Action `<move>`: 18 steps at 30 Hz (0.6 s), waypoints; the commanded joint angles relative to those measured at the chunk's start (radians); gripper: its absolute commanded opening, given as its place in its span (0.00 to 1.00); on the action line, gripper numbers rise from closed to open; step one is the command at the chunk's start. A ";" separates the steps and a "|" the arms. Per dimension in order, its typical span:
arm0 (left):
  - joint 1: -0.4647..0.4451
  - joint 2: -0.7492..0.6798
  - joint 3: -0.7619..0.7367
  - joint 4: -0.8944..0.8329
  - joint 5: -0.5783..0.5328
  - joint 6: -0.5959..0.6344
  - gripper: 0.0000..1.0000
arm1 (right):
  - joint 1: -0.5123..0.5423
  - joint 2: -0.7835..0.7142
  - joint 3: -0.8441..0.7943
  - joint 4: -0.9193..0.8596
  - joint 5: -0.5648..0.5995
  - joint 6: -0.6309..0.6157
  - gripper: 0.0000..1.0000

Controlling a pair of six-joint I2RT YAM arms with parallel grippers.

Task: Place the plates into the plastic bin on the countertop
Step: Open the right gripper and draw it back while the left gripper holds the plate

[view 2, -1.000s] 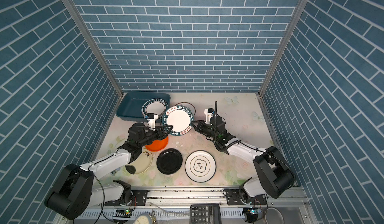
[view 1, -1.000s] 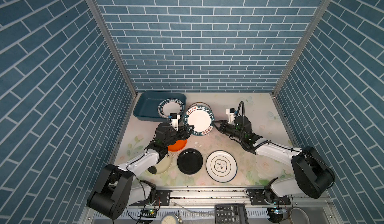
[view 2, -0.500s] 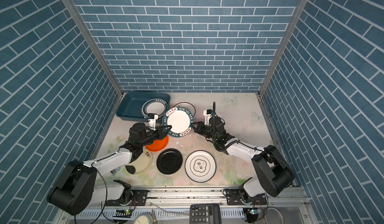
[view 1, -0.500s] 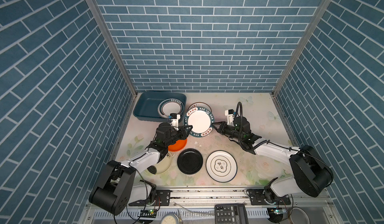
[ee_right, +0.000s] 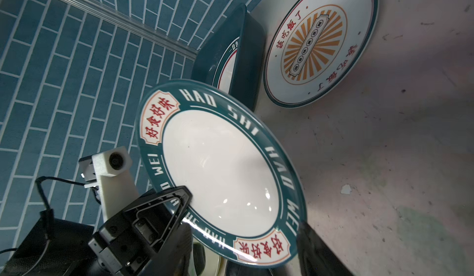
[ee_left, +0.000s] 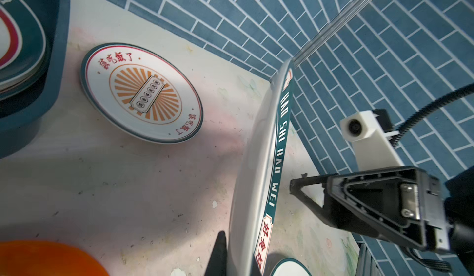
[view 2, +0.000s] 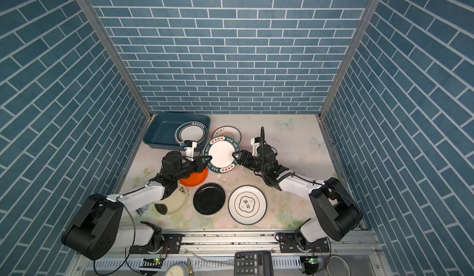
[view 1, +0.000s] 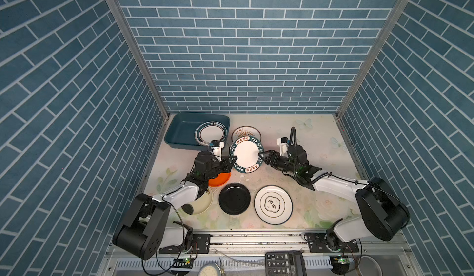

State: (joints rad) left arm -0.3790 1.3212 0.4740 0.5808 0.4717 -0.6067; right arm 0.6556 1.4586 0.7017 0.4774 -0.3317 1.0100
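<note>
A white plate with a lettered teal rim (view 1: 246, 156) (view 2: 221, 154) (ee_left: 256, 185) (ee_right: 218, 174) hangs tilted above the countertop (view 1: 307, 139). My left gripper (view 1: 230, 160) (view 2: 206, 159) (ee_left: 238, 256) is shut on its left edge. At the opposite edge my right gripper (view 1: 261, 156) (view 2: 234, 156) (ee_right: 246, 249) stands open, its fingers wide on either side of the rim. The dark teal plastic bin (view 1: 184, 131) (view 2: 161, 131) sits at the back left with a teal-rimmed plate (view 1: 211, 133) inside. A sunburst plate (view 1: 246, 133) (ee_left: 142, 92) (ee_right: 318, 41) lies beside the bin.
An orange plate (view 1: 220, 181), a cream plate (view 1: 202, 203), a black plate (view 1: 234, 198) and a white plate with a centre emblem (view 1: 273, 204) lie nearer the front. A calculator (view 1: 284, 263) and a dial disc (view 1: 210, 271) sit beyond the front rail. Brick walls close three sides.
My left gripper has shut on the plate's left edge. My right gripper, shut on the right edge before, has opened. The plate has barely moved.
</note>
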 commanded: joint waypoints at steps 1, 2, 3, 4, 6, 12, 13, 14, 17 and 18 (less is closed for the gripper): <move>0.001 -0.002 -0.006 0.004 -0.016 0.030 0.00 | 0.005 -0.044 0.035 -0.051 0.027 -0.059 0.67; 0.001 0.001 -0.007 0.004 -0.016 0.029 0.00 | 0.005 -0.050 0.035 -0.063 0.033 -0.069 0.67; 0.001 0.003 -0.007 0.004 -0.015 0.031 0.00 | 0.006 -0.055 0.037 -0.074 0.040 -0.077 0.67; 0.001 0.004 -0.006 0.001 -0.019 0.034 0.00 | 0.006 -0.061 0.037 -0.088 0.050 -0.089 0.67; 0.002 0.005 -0.005 -0.001 -0.020 0.032 0.00 | 0.006 -0.073 0.044 -0.123 0.079 -0.111 0.67; 0.004 0.013 -0.009 0.006 -0.046 0.009 0.00 | 0.006 -0.114 0.041 -0.192 0.168 -0.134 0.67; 0.005 0.017 -0.009 0.015 -0.050 -0.004 0.00 | 0.005 -0.120 0.042 -0.209 0.182 -0.139 0.67; 0.007 0.025 -0.006 0.022 -0.050 -0.015 0.00 | 0.006 -0.127 0.042 -0.221 0.193 -0.149 0.67; 0.010 0.044 0.015 0.032 -0.068 -0.051 0.00 | 0.006 -0.149 0.035 -0.254 0.226 -0.164 0.67; 0.013 0.052 0.029 0.020 -0.086 -0.070 0.00 | 0.006 -0.156 0.031 -0.256 0.235 -0.168 0.67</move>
State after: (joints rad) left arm -0.3752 1.3632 0.4702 0.5579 0.4183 -0.6312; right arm 0.6563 1.3376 0.7120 0.2661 -0.1574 0.8879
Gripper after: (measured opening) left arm 0.094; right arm 0.671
